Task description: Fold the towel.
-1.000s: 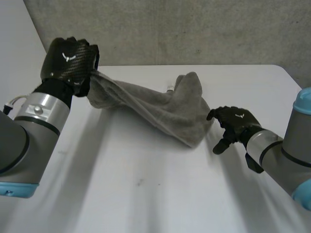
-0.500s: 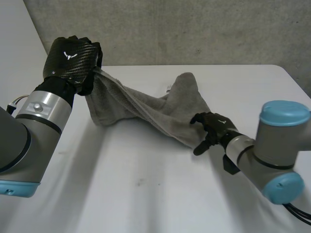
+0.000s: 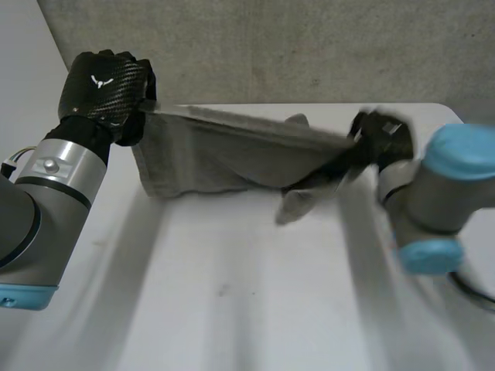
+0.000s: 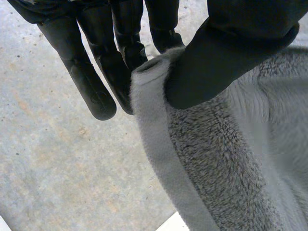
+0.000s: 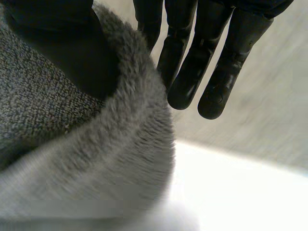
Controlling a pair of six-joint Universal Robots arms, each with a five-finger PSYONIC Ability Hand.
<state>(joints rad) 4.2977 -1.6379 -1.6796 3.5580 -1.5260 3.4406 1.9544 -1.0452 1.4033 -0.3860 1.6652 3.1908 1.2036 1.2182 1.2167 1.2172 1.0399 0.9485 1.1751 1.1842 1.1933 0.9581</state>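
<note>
grey towel (image 3: pixel 224 151) pinched by left hand (image 3: pixel 104 85)

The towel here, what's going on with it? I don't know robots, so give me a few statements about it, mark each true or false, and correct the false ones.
1. The towel is grey. True.
2. It lies folded flat on the table. False: it is stretched out between the left hand and the right hand, both raised, and its lower part sags toward the table.
3. Each hand grips one end of it. True.
4. The left hand is open, clear of the cloth. False: its thumb pins the towel's hem against its fingers.
</note>
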